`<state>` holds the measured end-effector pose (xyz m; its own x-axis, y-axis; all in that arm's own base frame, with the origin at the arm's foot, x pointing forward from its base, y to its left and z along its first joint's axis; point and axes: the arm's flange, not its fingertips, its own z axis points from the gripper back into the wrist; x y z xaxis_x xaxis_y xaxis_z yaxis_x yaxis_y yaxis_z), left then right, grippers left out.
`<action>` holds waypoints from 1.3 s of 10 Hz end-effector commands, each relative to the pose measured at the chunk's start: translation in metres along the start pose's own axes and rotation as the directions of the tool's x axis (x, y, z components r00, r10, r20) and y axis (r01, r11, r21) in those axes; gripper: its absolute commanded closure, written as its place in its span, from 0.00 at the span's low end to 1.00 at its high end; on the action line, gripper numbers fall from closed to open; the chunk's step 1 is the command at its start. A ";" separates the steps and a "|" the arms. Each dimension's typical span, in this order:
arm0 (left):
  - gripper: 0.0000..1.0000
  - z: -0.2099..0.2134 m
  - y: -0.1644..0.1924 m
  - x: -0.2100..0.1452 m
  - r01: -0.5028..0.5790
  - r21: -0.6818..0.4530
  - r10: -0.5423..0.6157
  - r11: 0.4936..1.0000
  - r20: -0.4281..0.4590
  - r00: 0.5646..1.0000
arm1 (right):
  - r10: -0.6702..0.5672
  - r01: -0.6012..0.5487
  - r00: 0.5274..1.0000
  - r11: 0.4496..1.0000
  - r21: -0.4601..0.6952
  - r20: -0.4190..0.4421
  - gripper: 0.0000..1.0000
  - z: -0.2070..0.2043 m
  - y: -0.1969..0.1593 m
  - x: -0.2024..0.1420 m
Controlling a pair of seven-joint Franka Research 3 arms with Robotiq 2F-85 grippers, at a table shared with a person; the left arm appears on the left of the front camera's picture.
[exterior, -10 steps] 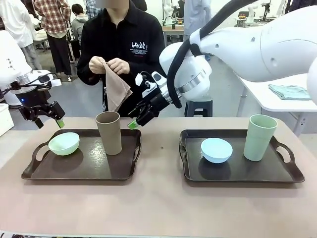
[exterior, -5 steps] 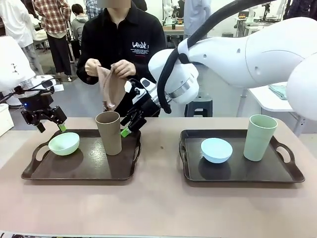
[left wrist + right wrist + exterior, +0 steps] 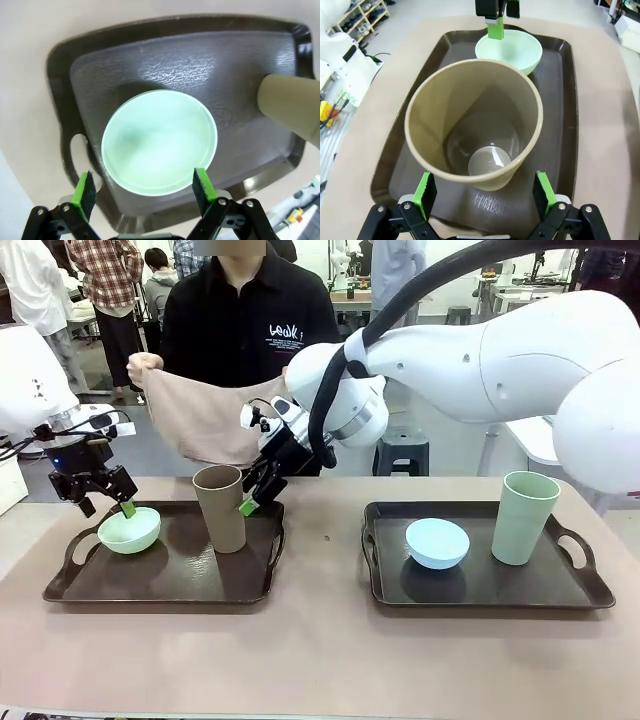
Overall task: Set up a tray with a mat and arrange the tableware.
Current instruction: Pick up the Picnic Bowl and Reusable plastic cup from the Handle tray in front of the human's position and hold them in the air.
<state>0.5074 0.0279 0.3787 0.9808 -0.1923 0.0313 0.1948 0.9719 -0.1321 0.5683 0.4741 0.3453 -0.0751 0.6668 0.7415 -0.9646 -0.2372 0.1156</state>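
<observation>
Left claw, jaws apart, hovers over the mint bowl on the dark tray; right claw, apart too, just beside the tan cup.

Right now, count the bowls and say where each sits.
2. The mint green bowl on the left tray; the light blue bowl on the right tray. None seems hidden.

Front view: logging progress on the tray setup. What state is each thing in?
Mint green round plastic bowl: upright, empty, on left tray.
Tan-brown tall plastic cup: upright, empty, left tray.
Light blue round bowl: upright, right tray.
Pale green tall cup: upright, right tray.
Tan cloth: held spread by person.
Left end effector: open.
Right end effector: open.
</observation>
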 end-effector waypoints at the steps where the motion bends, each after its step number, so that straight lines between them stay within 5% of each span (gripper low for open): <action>1: 0.00 -0.011 0.005 0.001 0.014 0.005 -0.014 1.000 -0.008 1.000 | -0.009 0.009 1.000 1.000 -0.006 -0.005 0.00 -0.006 -0.010 0.007; 13: 0.00 -0.034 0.018 0.009 -0.045 -0.008 0.044 0.999 -0.008 0.999 | 0.001 -0.008 0.994 0.998 0.062 0.111 0.00 -0.049 -0.030 0.013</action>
<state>0.5150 0.0385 0.3435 0.9858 -0.1676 -0.0080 0.1650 0.9769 -0.1360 0.5739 0.5143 0.3159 -0.0616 0.6107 0.7895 -0.9512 -0.2755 0.1389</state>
